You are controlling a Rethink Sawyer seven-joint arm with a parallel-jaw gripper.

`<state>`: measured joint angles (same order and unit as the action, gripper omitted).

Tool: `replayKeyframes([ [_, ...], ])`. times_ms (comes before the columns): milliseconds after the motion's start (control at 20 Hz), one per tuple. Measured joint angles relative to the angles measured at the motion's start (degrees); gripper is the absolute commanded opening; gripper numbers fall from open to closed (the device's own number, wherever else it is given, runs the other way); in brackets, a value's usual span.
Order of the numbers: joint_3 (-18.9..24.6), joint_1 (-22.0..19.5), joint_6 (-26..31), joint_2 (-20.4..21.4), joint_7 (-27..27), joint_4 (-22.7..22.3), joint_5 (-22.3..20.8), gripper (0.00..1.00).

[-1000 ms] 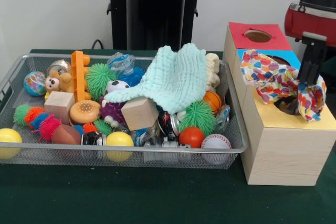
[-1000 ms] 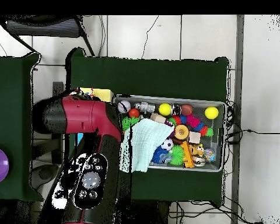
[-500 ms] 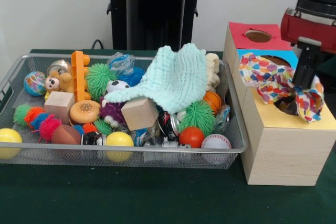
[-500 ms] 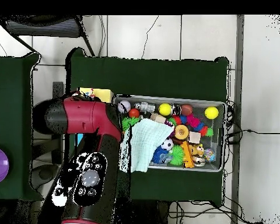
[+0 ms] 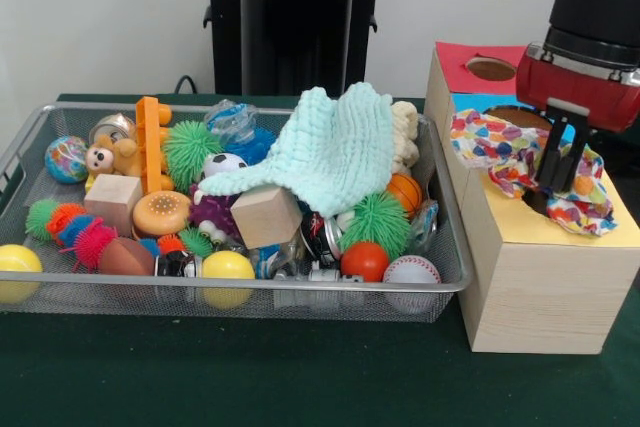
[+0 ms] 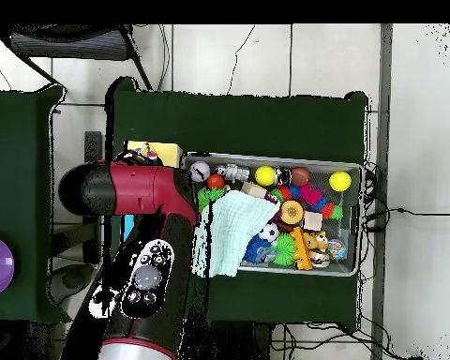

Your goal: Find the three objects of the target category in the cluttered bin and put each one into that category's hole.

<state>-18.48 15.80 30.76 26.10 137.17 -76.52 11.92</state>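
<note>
One polka dot cloth [image 5: 497, 145] lies bunched over the yellow top [image 5: 612, 230] of the wooden box, spilling onto the blue top [image 5: 476, 102]. It covers nearly all of the round hole. My gripper [image 5: 558, 185] stands straight down over that hole, its tips buried in the cloth and shut on it. The wire mesh bin [image 5: 250, 287] sits left of the box, full of toys. No other polka dot cloth shows in the bin. In the overhead view my red arm [image 6: 140, 202] hides the box except a strip of yellow top [image 6: 163, 150]; the bin [image 6: 352, 169] lies to its right.
A mint green waffle-knit cloth [image 5: 335, 152] drapes over the toys at the bin's middle. Wooden cubes [image 5: 265, 215], balls and spiky toys fill the rest. The red-topped hole [image 5: 491, 68] is at the box's far end. The black pedestal [image 5: 290, 17] stands behind the bin.
My gripper has moved left and down over the yellow hole with the cloth. The cloth has sunk from hanging below the gripper to lying spread on the box top.
</note>
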Motion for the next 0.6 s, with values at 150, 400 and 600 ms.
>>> replayKeyframes([
  [150,0.0,0.0,-0.6,-0.2,0.0,0.0,0.0,0.0],
  [400,0.0,0.0,-2.0,-0.2,0.0,0.0,0.1,0.0],
  [600,0.1,-0.2,-3.3,-0.2,0.0,0.0,0.4,0.0],
])
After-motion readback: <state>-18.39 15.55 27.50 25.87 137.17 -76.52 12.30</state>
